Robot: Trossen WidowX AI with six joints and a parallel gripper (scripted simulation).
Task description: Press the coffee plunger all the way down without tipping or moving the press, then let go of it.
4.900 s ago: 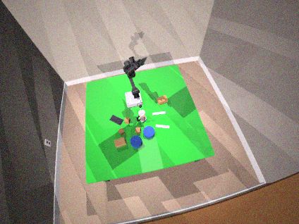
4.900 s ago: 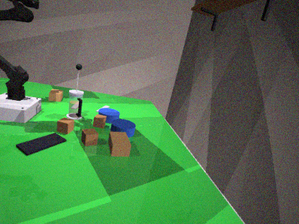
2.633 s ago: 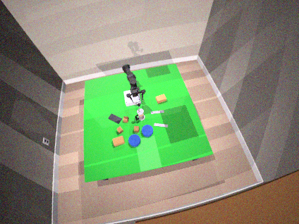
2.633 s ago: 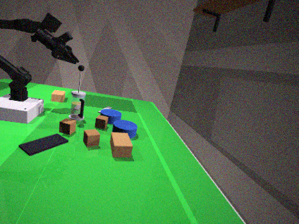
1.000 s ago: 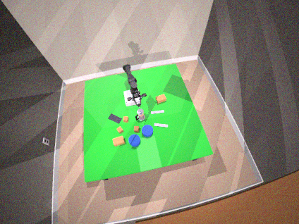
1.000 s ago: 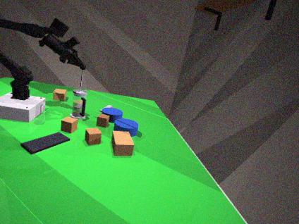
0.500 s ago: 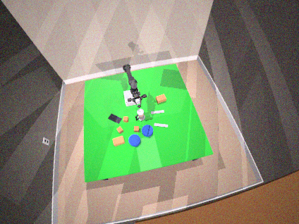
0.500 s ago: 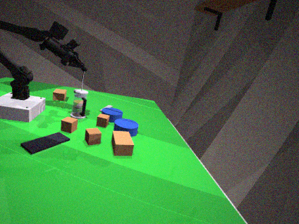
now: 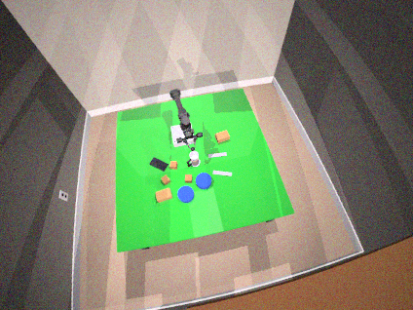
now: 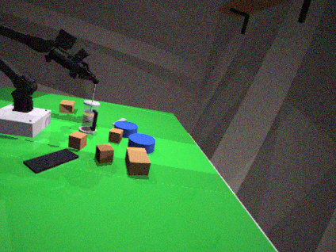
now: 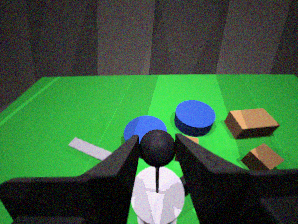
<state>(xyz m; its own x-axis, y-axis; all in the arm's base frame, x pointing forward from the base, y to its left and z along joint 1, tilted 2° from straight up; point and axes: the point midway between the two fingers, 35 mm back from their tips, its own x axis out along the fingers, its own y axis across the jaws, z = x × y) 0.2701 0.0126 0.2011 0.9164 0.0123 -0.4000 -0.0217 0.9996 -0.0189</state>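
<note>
- Top view: the arm (image 9: 181,113) reaches from frame centre-top toward the press (image 9: 194,158), mid-table (image 9: 244,195) among blocks and discs.
- Exterior view: at upper left, the gripper (image 10: 94,81) grips the knob atop the raised rod; the press stands upright below.
- Wrist view: both fingers clamp the black knob (image 11: 157,147), low centre; the lid (image 11: 156,197) lies beneath.

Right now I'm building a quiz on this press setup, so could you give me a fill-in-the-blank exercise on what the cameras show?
1. The gripper is shut on the plunger's round black ____.
2. The plunger rod still stands ____ above the lid of the coffee press, so pressing has not finished.
3. Just beyond the press in the wrist view lie two round discs coloured ____.
4. The flat black slab lies on the ____ table top.

Missing words: knob; raised; blue; green
</note>
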